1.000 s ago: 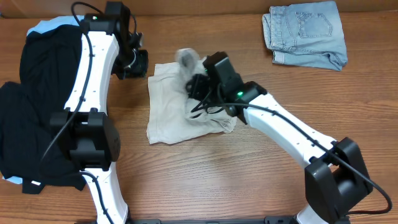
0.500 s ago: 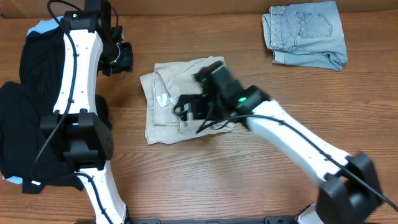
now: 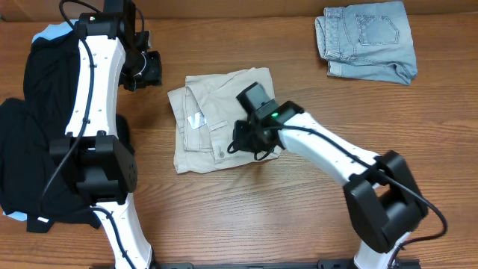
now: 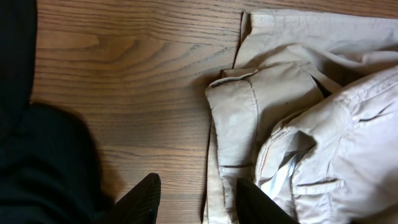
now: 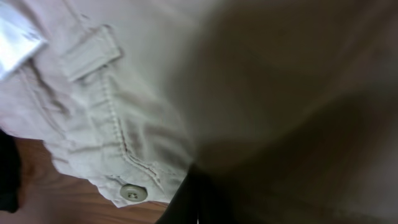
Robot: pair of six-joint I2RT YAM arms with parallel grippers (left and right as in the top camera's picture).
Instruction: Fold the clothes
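Observation:
The clothes, pale beige shorts [image 3: 213, 101], lie folded into a rough square at the table's middle, a small white label [image 3: 196, 121] showing on top. My right gripper [image 3: 243, 140] is low over their lower right part. In the right wrist view its fingers [image 5: 199, 202] are pressed together with no cloth between them, just beside a button [image 5: 132, 192]. My left gripper [image 3: 144, 71] hovers left of the shorts' top left corner. It stands open in the left wrist view [image 4: 198, 199], over the cloth's edge [image 4: 298, 124] and bare wood.
Folded light-blue denim shorts [image 3: 367, 41] lie at the back right. Black garments [image 3: 37, 127] cover the table's left side, also dark at the left wrist view's left edge [image 4: 37, 168]. A bit of light-blue cloth [image 3: 54, 31] peeks out behind them.
The bunched cloth once lifted by my right gripper now lies flat on the folded shorts. The right gripper moved down and shut. The left gripper drew back left, clear of the shorts.

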